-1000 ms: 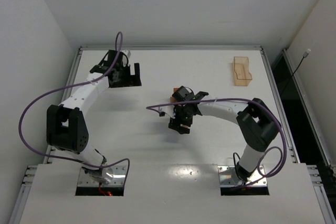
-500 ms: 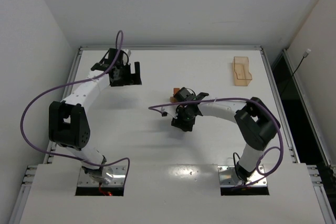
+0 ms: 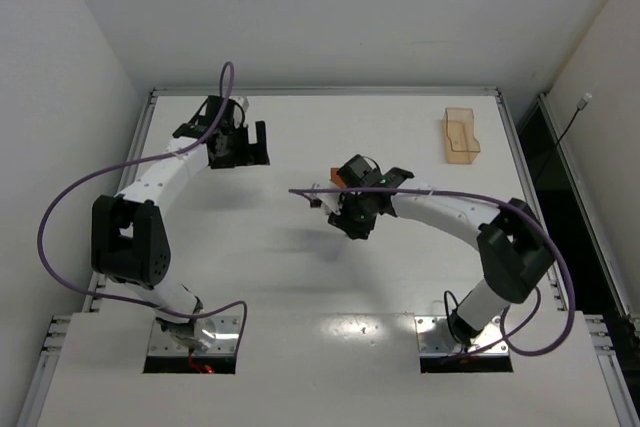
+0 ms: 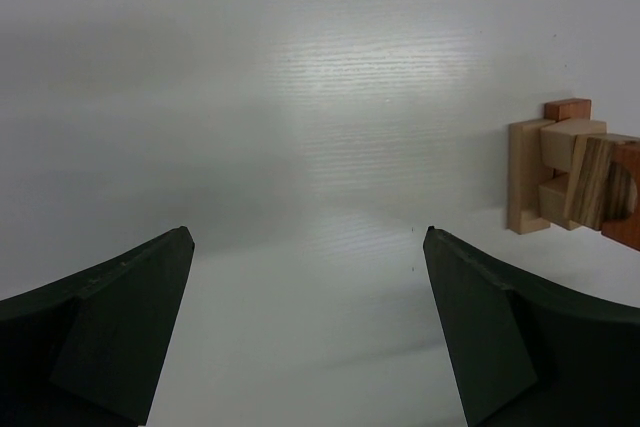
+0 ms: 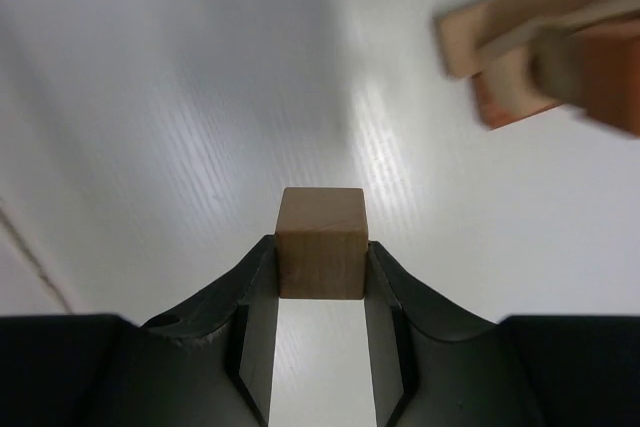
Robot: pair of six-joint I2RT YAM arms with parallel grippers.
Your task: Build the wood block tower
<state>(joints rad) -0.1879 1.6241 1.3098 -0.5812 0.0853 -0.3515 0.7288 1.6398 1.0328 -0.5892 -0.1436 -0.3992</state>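
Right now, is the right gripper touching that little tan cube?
Touching. The right wrist view shows the tan cube pinched in the right gripper, with both fingers pressed flat against its sides and no gap.

A white tabletop with a faint grain fills the middle, edged by a silver metal frame along its far side and both flanks. Plain white walls rise behind it and on either side. Soft overhead light leaves pale glare patches near the front. On the right, a dark gap holds a thin black cable.
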